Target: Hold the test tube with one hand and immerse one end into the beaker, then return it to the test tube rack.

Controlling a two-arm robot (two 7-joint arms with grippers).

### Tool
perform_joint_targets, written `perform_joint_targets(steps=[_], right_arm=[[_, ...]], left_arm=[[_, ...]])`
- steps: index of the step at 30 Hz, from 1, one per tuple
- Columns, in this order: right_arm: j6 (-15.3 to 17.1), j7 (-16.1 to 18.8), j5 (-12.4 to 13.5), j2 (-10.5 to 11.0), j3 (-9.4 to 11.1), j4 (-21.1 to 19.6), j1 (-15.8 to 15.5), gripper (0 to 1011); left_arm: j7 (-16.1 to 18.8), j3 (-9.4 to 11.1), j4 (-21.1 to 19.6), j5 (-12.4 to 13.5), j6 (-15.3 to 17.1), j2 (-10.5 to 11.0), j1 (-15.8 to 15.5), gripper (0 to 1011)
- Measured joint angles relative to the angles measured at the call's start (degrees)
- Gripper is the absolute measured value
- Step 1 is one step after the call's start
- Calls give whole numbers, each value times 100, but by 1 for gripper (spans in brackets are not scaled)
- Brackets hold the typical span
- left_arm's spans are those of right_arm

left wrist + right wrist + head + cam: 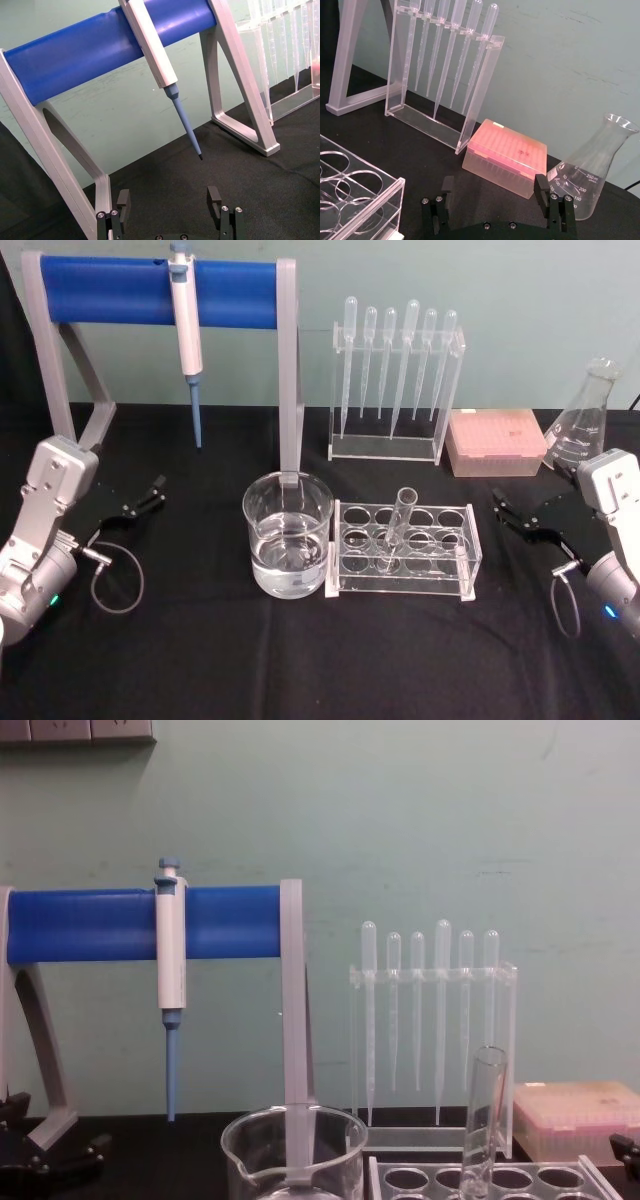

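Note:
The test tube (400, 523) stands slightly tilted in a clear acrylic rack (452, 578) at the middle of the table, also seen in the chest view as test tube (485, 1118). Just left of the rack sits the beaker (288, 536), partly filled with clear liquid; beaker (295, 1150) shows its spout. My left gripper (143, 498) rests open near the left edge, well away from the beaker. My right gripper (506, 510) stands open to the right of the rack. Both hold nothing: left gripper (169, 200), right gripper (493, 187).
A blue-barred stand (160, 295) with a white-and-blue pipettor (186, 330) is at the back left. A pipette rack (395, 380), a pink tip box (495, 442) and a conical flask (580, 425) stand at the back right.

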Motion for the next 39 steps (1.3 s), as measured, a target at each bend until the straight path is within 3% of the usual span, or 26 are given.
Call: perform_joint_targets(steps=[22, 28, 39], right_arm=[[-2, 3, 1, 8, 22, -38, -14, 1002], [-13, 181, 159, 193, 299, -569, -221, 1002], [-110, 777, 845, 841, 955, -1794, -1171, 1002]], left_arm=[[0, 0, 0, 0, 0, 0, 0, 1000], [0, 0, 0, 0, 0, 0, 0, 1000], [0, 0, 0, 0, 0, 0, 0, 1000]])
